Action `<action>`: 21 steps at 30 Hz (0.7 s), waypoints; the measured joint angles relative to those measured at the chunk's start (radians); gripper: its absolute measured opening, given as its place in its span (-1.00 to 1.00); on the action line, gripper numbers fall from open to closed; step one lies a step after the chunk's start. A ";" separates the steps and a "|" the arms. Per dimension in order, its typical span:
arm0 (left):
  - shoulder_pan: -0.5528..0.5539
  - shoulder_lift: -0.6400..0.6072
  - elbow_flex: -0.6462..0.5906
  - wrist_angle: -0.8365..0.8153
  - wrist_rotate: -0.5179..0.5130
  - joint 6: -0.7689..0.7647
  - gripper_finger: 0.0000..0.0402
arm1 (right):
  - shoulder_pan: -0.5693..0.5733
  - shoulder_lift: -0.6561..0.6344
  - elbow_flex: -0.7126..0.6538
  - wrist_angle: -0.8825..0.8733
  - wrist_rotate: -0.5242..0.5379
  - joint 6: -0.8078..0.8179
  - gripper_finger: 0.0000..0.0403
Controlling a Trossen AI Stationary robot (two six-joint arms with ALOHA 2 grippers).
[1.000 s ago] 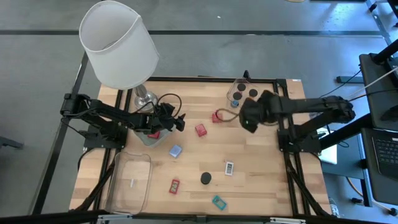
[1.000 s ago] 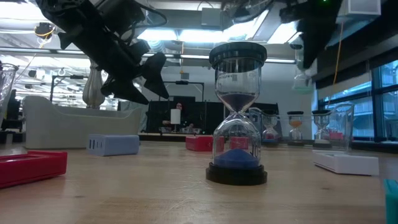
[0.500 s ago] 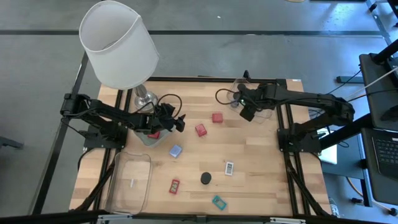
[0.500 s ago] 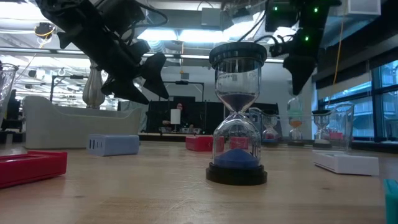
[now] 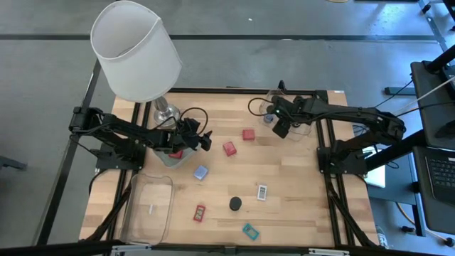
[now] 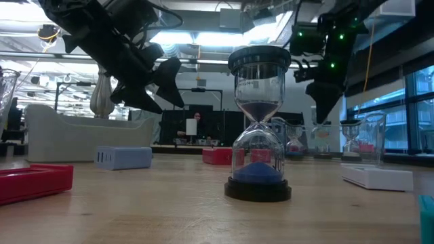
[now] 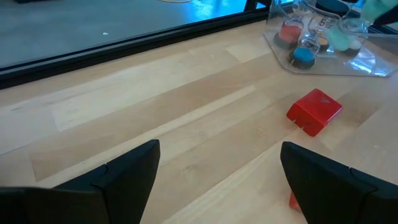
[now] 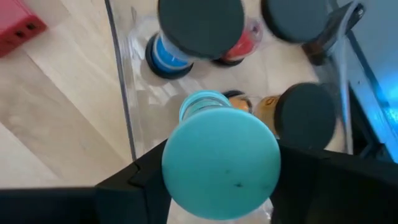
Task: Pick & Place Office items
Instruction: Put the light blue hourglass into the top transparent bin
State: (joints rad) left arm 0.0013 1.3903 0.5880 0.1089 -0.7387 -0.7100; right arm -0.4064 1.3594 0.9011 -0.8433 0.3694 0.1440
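My right gripper (image 5: 280, 129) hangs over the near-left edge of the clear tray (image 5: 297, 101) at the table's far right, shut on a teal-capped hourglass (image 8: 221, 163). Other small hourglasses with dark caps (image 8: 200, 25) stand in that tray. My left gripper (image 5: 204, 139) waits open above the table by the lamp's foot. Two red blocks (image 5: 247, 134) (image 5: 229, 148), a blue-grey block (image 5: 200, 172), a dark-capped hourglass (image 5: 235, 204), a white-labelled piece (image 5: 262, 191), a small red piece (image 5: 200, 212) and a teal piece (image 5: 249, 231) lie on the wood. My right gripper has the teal-capped hourglass between its two fingers (image 8: 134, 180), which come from above and point down. The hourglass stands along the fingers, its near teal cap (image 8: 221, 163) hiding the place of contact. Its far cap (image 8: 204, 107) is at the tray's edge; whether it rests there, I cannot tell.
A white-shaded lamp (image 5: 135, 50) stands at the far left. A second clear tray (image 5: 149, 206) lies at the near left. In the low view the blue-sand hourglass (image 6: 258, 129) stands close in front. Two red blocks lie on the wood between the two arms.
My right gripper, shut on the teal-capped hourglass, has moved from beside the red block toward the far-right tray and has come down over its near edge. The left arm has kept still.
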 joint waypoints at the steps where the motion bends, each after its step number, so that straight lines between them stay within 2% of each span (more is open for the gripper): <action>1: 0.000 0.000 0.000 0.000 0.000 0.001 0.65 | -0.006 0.000 -0.012 0.014 -0.002 0.000 -0.03; 10: 0.000 0.000 0.000 0.000 0.000 0.000 0.65 | -0.050 0.000 -0.075 0.104 -0.069 -0.022 0.04; 17: 0.000 0.000 0.000 0.000 0.000 -0.001 0.65 | -0.065 0.000 -0.075 0.139 -0.104 -0.024 -0.04; 21: 0.000 0.000 0.000 0.000 0.000 -0.001 0.65 | -0.065 0.000 -0.075 0.160 -0.138 -0.029 0.04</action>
State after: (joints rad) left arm 0.0013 1.3903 0.5880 0.1089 -0.7387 -0.7110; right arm -0.4713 1.3598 0.8257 -0.6831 0.2309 0.1147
